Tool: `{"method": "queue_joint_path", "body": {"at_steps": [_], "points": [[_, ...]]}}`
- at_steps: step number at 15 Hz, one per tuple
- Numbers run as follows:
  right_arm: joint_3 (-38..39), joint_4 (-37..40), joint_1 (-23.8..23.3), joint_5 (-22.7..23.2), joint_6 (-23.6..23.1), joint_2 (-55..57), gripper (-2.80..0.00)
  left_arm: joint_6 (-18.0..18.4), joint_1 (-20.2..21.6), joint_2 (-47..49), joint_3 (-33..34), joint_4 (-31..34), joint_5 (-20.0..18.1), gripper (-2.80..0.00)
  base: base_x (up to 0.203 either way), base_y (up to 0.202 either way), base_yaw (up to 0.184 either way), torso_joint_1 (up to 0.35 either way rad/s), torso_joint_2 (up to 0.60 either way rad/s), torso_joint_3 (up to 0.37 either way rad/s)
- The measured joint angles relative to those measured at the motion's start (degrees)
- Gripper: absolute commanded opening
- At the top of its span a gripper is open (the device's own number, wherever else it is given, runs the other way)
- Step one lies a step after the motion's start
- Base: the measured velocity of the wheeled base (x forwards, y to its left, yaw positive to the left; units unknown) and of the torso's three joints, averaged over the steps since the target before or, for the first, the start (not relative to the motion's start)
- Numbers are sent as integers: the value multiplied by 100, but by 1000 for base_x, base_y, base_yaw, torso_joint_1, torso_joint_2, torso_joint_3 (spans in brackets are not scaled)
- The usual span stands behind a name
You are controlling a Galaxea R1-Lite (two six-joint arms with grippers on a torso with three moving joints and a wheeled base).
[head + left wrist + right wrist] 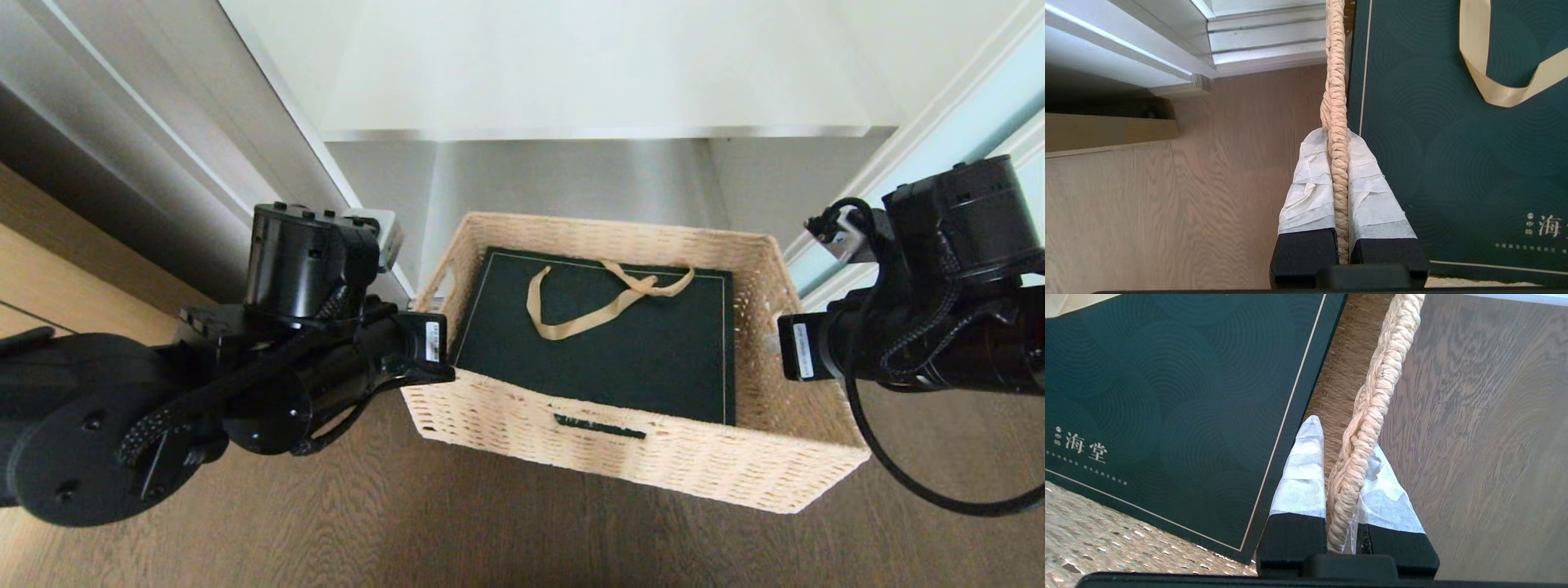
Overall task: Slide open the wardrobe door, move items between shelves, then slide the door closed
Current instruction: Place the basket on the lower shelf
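Fingers (pixel 1310 192) of the left gripper (pixel 1336 175), wrapped in white tape, were clamped on the braided rim of the wicker basket (pixel 620 441) at its 9 o'clock side. One finger sat outside the wall and one inside, so the rim was pinched rather than hooked. The green gift bag (pixel 604 343) lay flat in the basket, its gold ribbon handle (pixel 604 302) toward 12 o'clock. At 3 o'clock the right gripper (pixel 1345 473) was likewise pinched on the opposite rim; judged from the matched grips, the load was shared so the basket stayed level over the wood floor (pixel 326 523).

Only the head view showed the basket whole, in front of the white shelf (pixel 596 82) at 12 o'clock, with the frosted sliding door (pixel 980 106) at 2 o'clock standing aside; both sets of fingertips were hidden there. Only the wrist views showed the fingers against the braid and the printing on the bag.
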Motion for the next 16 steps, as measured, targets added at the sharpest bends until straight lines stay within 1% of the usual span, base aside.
{"method": "queue_joint_path", "body": {"at_steps": [2, 4, 7, 9, 11, 14, 16], "points": [[127, -243, 9, -5, -9, 76, -280, -3, -2, 57, 28, -11, 4, -280, 0, 0, 0, 0, 0, 0], [259, -651, 15, -16, -17, 212, -280, -3, -2, 131, 38, -40, 18, -280, 0, 0, 0, 0, 0, 0], [310, -752, 15, -35, 0, 421, -280, -1, -2, 306, 39, -414, 20, -280, 0, 0, 0, 0, -1, -19], [312, -760, -7, -38, 7, 529, -280, 1, -2, 445, 39, -671, 20, -280, 0, 0, 0, 4, 3, -136], [283, -821, -18, -38, 2, 641, -280, -25, 11, 570, 39, -682, 13, -280, 0, 0, 0, 0, 4, -178], [242, -1387, -46, -40, -28, 889, -280, -51, 66, 761, 21, -744, 7, -280, 0, 0, 0, 5, 3, -192], [176, -1587, -61, -51, -41, 1083, -280, -36, 119, 923, -24, -983, -2, -280, 0, 0, 0, 3, 3, -187]]}}
